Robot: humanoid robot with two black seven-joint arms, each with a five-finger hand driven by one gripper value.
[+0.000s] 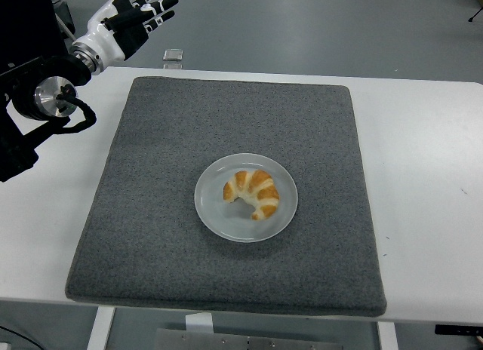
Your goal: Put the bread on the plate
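The bread (pixel 253 193), a golden croissant, lay on the plate (pixel 215 214), a little right of the plate's middle. It was curved like a crescent, with its long axis running from the far left toward the near right; one tip pointed left, the other pointed toward the near edge, and the hollow of the curve faced the near left. The pale round plate sat near the middle of a grey mat (pixel 151 214) that covered most of the white table (pixel 430 214). The left hand (pixel 128 19) was raised at the far left corner, well apart from the plate (beyond the mat's far edge), its fingers (pixel 160 4) spread and holding nothing. A small clear object (pixel 173 55) lay just beyond the table's far edge.
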